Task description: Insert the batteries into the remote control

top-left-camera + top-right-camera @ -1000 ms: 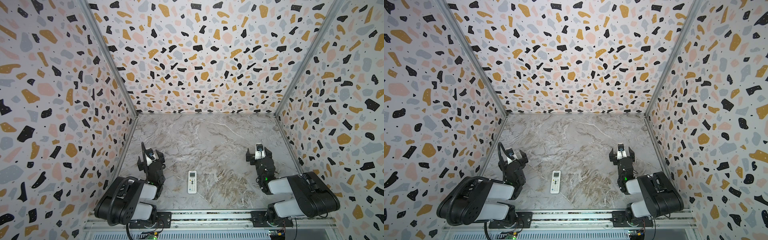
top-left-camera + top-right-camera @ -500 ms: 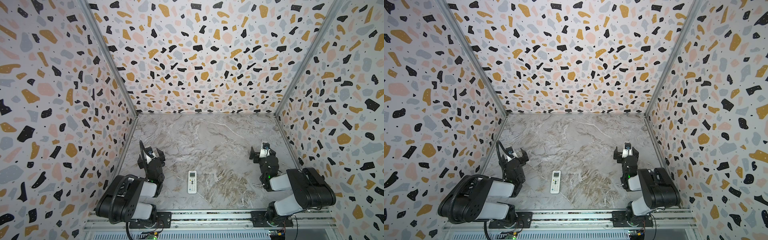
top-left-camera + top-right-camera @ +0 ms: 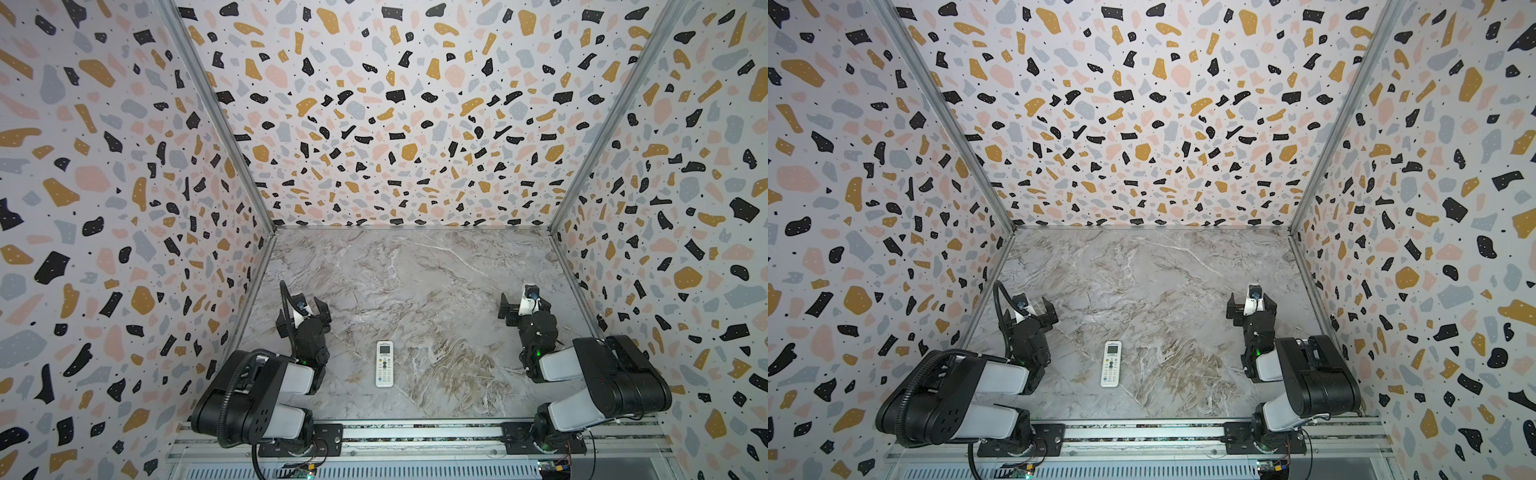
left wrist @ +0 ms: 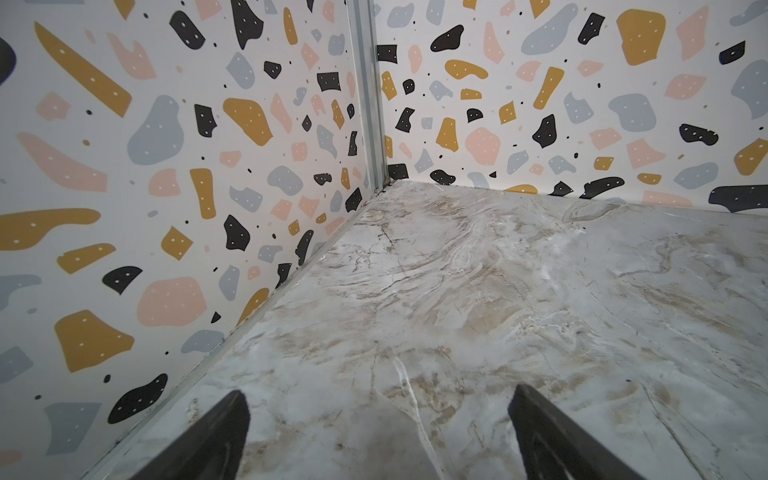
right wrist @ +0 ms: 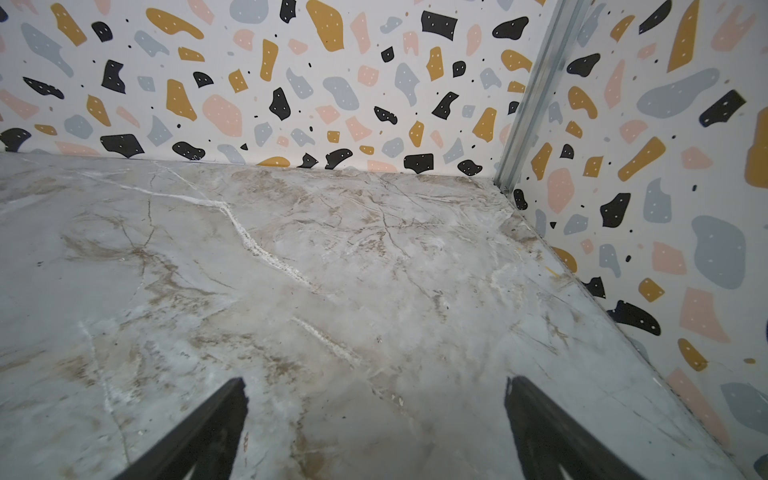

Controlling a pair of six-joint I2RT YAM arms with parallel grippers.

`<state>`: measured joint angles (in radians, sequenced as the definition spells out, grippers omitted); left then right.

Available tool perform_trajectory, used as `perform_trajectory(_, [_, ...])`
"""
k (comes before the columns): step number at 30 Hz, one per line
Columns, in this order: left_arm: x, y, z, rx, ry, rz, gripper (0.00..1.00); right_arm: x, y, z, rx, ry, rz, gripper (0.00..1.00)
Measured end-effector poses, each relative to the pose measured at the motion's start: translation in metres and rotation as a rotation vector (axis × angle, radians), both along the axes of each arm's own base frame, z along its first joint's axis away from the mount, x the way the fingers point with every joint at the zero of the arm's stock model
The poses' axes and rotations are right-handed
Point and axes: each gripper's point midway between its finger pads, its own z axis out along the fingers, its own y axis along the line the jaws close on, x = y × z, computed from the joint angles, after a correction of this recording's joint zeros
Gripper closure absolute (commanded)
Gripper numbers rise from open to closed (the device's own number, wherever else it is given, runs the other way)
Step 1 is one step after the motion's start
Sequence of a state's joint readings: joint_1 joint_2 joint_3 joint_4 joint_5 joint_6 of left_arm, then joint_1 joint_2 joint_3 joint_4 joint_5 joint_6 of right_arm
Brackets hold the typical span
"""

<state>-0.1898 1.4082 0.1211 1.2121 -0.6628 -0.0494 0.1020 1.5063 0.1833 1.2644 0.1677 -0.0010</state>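
Remote control, slim white plastic rectangle: buttons-up on grey marbled tabletop, 6 o'clock. Black left gripper at 8, right gripper at 4, jaws spread, empty. Probably light, stiff, slick; pinch long edges. Batteries unseen.

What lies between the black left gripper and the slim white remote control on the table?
Only bare grey marble tabletop: in both top views the stretch from the black left gripper to the slim white remote control holds no object.

Nothing readable anywhere: the remote control shows a display and buttons (their markings too small to read).
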Motion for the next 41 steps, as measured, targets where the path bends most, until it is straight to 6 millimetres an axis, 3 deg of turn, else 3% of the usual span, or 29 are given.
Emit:
perform_trajectory(22, [0.001, 0.000, 0.001, 0.000, -0.002, 0.000, 0.00, -0.009, 0.007, 0.006, -0.018, -0.042, 0.022, 0.01])
perform_trajectory(27, [0.001, 0.000, 0.001, -0.001, -0.003, 0.000, 0.01, 0.001, 0.000, 0.008, 0.002, -0.029, 0.011, 0.01])
perform_trajectory(41, [0.001, 0.000, 0.001, -0.001, -0.003, 0.000, 0.01, 0.000, 0.000, 0.001, 0.002, -0.004, 0.016, 0.01])
